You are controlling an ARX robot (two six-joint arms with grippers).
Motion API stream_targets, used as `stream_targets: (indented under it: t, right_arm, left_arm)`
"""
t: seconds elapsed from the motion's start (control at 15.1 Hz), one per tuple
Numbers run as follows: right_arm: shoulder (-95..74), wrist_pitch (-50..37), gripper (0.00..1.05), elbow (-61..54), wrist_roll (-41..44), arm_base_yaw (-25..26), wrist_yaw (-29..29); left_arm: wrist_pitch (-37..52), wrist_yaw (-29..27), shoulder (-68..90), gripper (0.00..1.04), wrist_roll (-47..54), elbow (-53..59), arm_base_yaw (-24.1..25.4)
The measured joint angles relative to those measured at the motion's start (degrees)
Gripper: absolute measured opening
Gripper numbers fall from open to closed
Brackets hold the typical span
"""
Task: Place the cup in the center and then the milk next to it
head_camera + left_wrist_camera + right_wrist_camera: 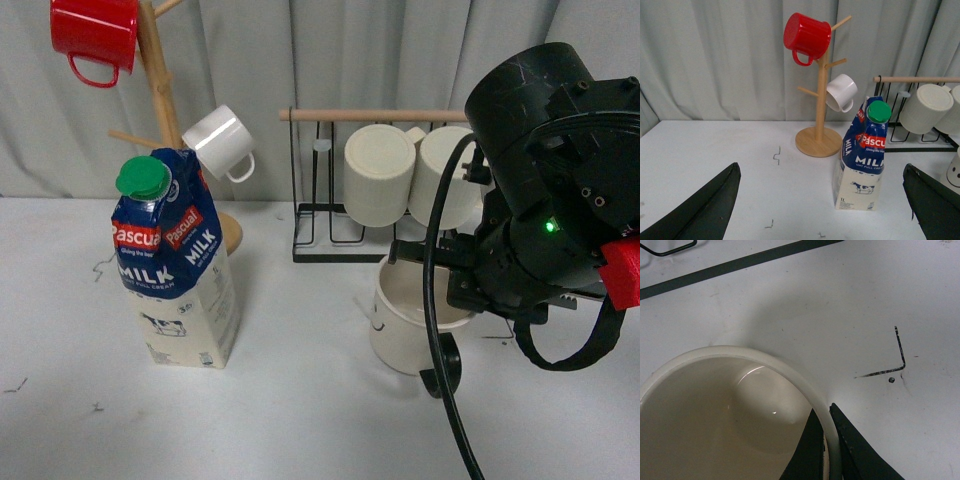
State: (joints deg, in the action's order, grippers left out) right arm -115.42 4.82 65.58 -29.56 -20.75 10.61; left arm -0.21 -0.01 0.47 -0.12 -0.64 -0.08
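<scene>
- While the right hand [823,409] is pinching the rim of the large cream cup [405,325] with the black handle, one dark finger is sitting inside the wall and the other outside, so the grip is closed on that rim.
- The cup is sitting right of the middle of the white desk [300,410], just in front of the black wire rack [330,235]. I cannot tell whether its base is touching the desk.
- Through the right wrist camera the cup's pale, glossy inside is filling the lower corner, and it is looking empty.
- Over on the left, the tall milk carton [178,270] with the blue top, cream base and green round cap is standing upright on the desk, well apart from the cup.
- The left hand [821,167] is hanging with its two dark fingers [705,210] spread wide, gripping nothing, and the milk carton is standing ahead of it.
- Behind the carton the wooden mug tree [160,90] is carrying a red mug [95,35] up high and a small white mug [220,140] lower down.
- Two ribbed cream mugs [380,175] are resting side by side on the rack's black wires.
</scene>
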Motion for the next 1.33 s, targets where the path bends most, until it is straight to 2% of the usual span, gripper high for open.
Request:
stream_targets:
  t: [0.2, 0.73, 0.8, 1.13, 1.26, 1.33]
  right_arm:
    - [0.0, -0.6, 0.03, -0.3, -1.2, 0.2, -2.3]
    - [-0.9, -0.7, 0.03, 0.3, -2.6, 0.6, -2.3]
    - [-1.2, -1.4, 0.19, 0.6, -2.4, 0.6, -2.8]
    - [-0.9, -3.9, 0.74, 0.7, -1.9, 1.7, -4.9]
    - [3.7, -8.6, 0.96, -2.8, -0.6, 1.8, -6.4]
    - [7.5, -12.0, 1.0, -4.9, 0.5, 1.7, -7.6]
  left_arm:
    - [0.0, 0.0, 0.0, 0.98, 0.0, 0.0, 0.0]
    - [0.0, 0.0, 0.0, 0.98, 0.0, 0.0, 0.0]
    - [0.0, 0.0, 0.0, 0.98, 0.0, 0.0, 0.0]
    - [0.0, 0.0, 0.0, 0.98, 0.0, 0.0, 0.0]
    - [0.0, 0.0, 0.0, 0.98, 0.0, 0.0, 0.0]
    - [0.0, 0.0, 0.0, 0.98, 0.0, 0.0, 0.0]
